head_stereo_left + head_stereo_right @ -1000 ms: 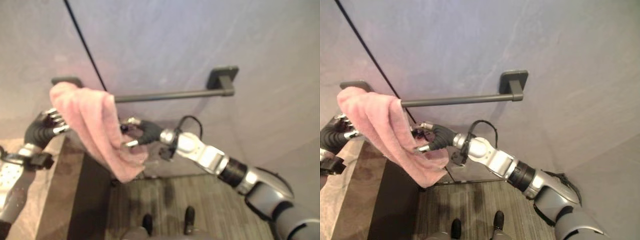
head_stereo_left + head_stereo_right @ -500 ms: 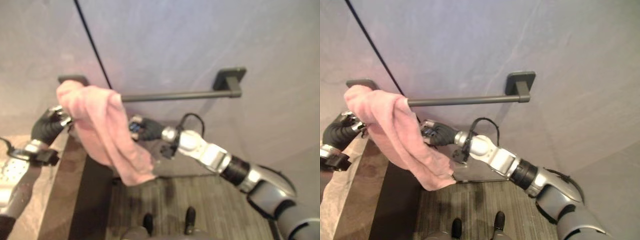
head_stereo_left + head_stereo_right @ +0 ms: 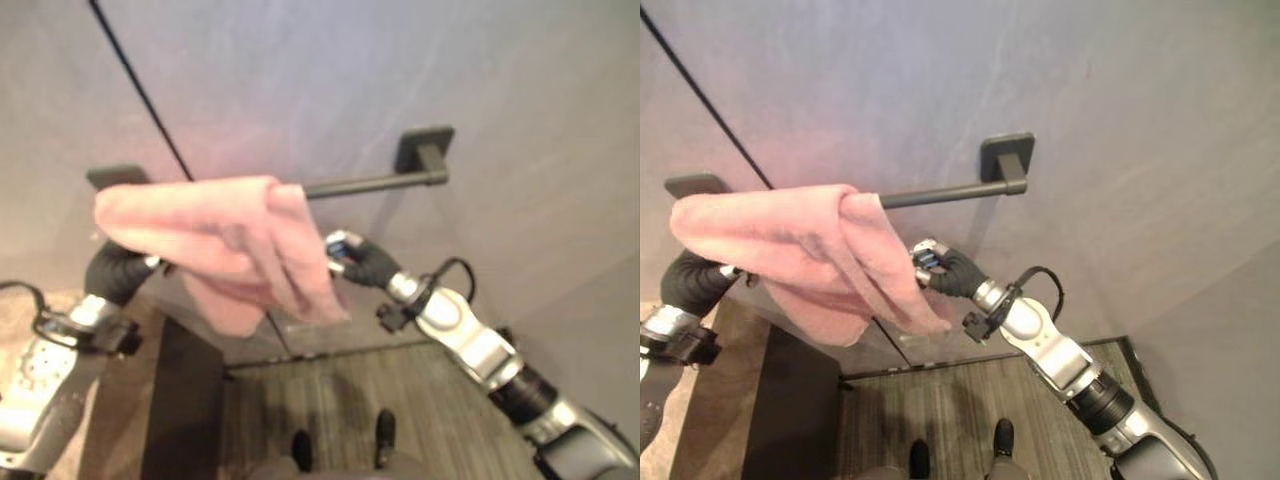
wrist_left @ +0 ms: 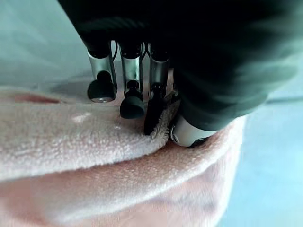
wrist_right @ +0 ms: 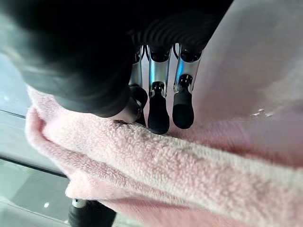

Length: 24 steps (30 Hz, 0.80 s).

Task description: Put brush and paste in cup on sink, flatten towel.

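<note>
My left hand (image 3: pixel 122 270) reaches up from the lower left, beside the counter (image 3: pixel 120 420), and its fingers (image 4: pixel 133 90) curl onto the left end of the pink towel (image 3: pixel 215 245), pinching a fold of it against the thumb. The towel hangs over the left part of the dark bar (image 3: pixel 375 183) on the grey wall (image 3: pixel 320 80), bunched in thick folds rather than spread flat, with one flap drooping down at its right side. Just right of that flap is my right hand (image 3: pixel 940 268), coming in from the lower right. In its wrist view the dark fingertips (image 5: pixel 182 111) curl over the towel's edge with the thumb close beside them, so it grips the cloth too. To the right of my hand the bar runs bare to its square mount (image 3: pixel 1007 155). Below, the floor (image 3: pixel 400 390) is dark wood-grain.
</note>
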Available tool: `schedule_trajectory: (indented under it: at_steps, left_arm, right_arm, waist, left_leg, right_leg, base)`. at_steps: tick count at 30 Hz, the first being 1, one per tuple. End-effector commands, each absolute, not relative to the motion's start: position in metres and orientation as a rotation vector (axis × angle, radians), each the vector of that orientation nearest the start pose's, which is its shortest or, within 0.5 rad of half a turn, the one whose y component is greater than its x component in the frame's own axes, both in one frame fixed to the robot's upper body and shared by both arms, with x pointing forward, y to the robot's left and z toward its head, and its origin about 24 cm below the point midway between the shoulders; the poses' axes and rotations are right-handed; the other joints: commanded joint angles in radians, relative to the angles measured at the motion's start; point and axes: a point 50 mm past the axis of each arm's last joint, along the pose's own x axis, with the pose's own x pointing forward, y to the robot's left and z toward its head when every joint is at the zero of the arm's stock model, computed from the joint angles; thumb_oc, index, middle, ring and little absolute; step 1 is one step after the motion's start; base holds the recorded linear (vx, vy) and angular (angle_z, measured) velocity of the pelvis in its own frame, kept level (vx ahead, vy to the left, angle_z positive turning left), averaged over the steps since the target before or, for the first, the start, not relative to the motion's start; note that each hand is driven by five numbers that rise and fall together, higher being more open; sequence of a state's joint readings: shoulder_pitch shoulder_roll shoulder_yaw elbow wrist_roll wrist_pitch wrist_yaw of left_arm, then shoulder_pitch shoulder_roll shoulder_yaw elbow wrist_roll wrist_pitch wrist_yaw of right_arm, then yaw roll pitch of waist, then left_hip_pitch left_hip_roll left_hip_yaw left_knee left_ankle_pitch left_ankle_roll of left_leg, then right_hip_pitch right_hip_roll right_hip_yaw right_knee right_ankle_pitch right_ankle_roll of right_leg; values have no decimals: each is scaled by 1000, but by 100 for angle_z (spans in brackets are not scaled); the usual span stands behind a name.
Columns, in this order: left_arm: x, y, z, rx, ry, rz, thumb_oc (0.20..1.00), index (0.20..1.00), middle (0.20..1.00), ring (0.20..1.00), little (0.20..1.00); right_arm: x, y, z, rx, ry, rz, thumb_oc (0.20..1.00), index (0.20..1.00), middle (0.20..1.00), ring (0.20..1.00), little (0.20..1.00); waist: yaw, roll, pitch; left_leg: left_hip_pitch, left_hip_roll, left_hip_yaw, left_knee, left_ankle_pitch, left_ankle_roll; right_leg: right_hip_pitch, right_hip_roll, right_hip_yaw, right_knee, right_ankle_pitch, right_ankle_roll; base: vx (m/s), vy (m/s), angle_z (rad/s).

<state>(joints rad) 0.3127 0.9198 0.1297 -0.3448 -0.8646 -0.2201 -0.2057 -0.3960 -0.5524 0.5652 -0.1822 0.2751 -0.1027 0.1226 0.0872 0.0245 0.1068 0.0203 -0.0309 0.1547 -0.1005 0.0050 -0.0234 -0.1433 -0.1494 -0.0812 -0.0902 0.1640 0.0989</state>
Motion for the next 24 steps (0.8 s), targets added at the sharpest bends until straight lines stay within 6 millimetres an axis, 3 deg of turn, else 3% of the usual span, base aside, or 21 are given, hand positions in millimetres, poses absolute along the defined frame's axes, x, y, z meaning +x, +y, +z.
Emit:
schedule_trajectory:
  at_steps: [1, 5, 13, 18, 23, 24]
  left_arm:
    - [197, 246, 173, 179, -317, -472, 200, 200, 200, 200, 200]
    - [196, 244, 161, 100, -281, -463, 200, 200, 200, 200, 200]
    - [183, 249, 169, 208, -249, -484, 200, 200, 200, 200, 200]
    - [172, 264, 173, 228, -280, -378, 200, 200, 200, 200, 200]
    - [168, 278, 177, 271, -291, -304, 200, 200, 200, 200, 200]
    - [168, 278, 177, 271, -291, -303, 401, 401, 401, 401, 401]
  right_arm:
    - [262, -72, 167, -302, -563, 807, 200, 200, 200, 200, 200]
    - [263, -77, 167, -264, -570, 755, 200, 200, 200, 200, 200]
    - [266, -80, 175, -245, -623, 700, 200, 200, 200, 200, 200]
    - [253, -87, 183, -141, -670, 702, 200, 200, 200, 200, 200]
    - [249, -82, 188, -100, -696, 738, 200, 200, 200, 200, 200]
    - [249, -82, 188, -100, -696, 739, 200, 200, 200, 200, 200]
  waist:
    - [16, -15, -15]
    - [17, -9, -11]
    - [35, 13, -8]
    - [55, 21, -8]
    - [79, 32, -11]
    - [78, 32, -10]
  left_leg:
    - [-23, -54, 54, 13, -72, 90]
    - [-35, -49, 33, 13, -64, 82]
    - [-41, -36, 9, 13, -51, 67]
    - [-38, -26, -2, 13, -46, 60]
    - [-24, -15, -16, 13, -45, 50]
    - [-24, -15, -16, 13, -45, 50]
  right_leg:
    - [31, -100, -18, 3, 18, 95]
    - [33, -100, -39, 3, 9, 93]
    - [49, -92, -64, 3, -10, 84]
    - [63, -85, -81, 3, -26, 78]
    - [93, -80, -104, 3, -47, 69]
    - [94, -80, -104, 3, -48, 69]
  base:
    - [-7, -63, -2]
    - [-15, -80, 2]
    - [-3, -71, 11]
    - [8, -71, 9]
    - [10, -73, 5]
    - [8, -60, 14]
